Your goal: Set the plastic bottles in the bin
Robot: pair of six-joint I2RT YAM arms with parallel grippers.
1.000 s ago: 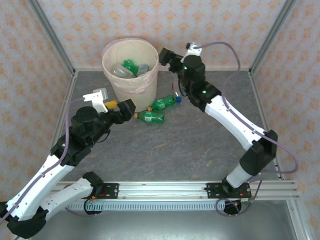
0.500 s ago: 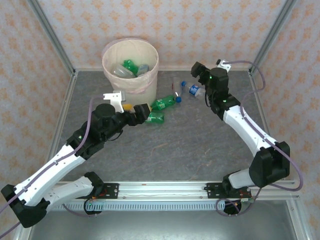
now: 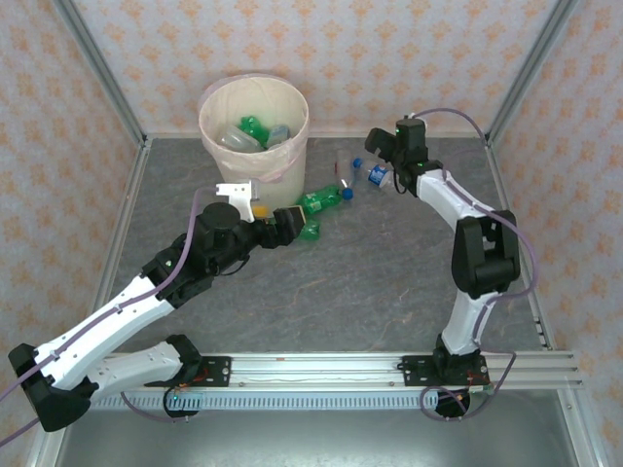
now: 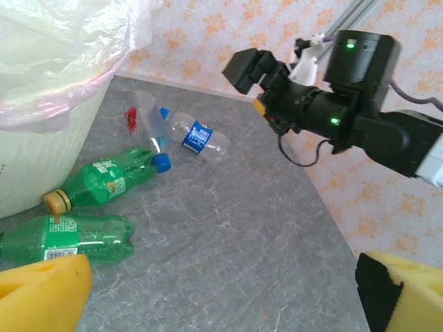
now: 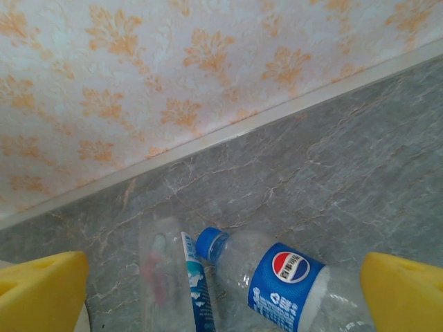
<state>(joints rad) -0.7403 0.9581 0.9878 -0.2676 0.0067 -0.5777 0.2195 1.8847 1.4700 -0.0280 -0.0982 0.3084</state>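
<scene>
I see the bin (image 3: pixel 243 165) at the back left, with several bottles (image 3: pixel 255 131) lying inside. My left gripper (image 3: pixel 292 222) gapes wide and holds nothing, close by a green yellow-capped bottle (image 4: pixel 69 238). Another green yellow-capped bottle (image 3: pixel 321 200) lies next on the table. Beyond it are a clear bottle (image 5: pixel 166 277) and a blue-labelled clear bottle (image 5: pixel 291 277). My right gripper (image 3: pixel 380 148) hovers over these, fully spread and empty.

— What gets clipped?
— Right wrist view: the clear plastic bottle with the blue label (image 5: pixel 291 280) runs off at 6 o'clock. Left wrist view: the nearer green plastic bottle (image 4: pixel 76 238) runs off at 9 o'clock, partly behind the left arm's yellow fingers (image 4: pixel 38 294).
— And the round cream bin (image 3: pixel 255 165)?
— Its heaped bottles (image 3: pixel 255 131) are too jumbled to count.
</scene>
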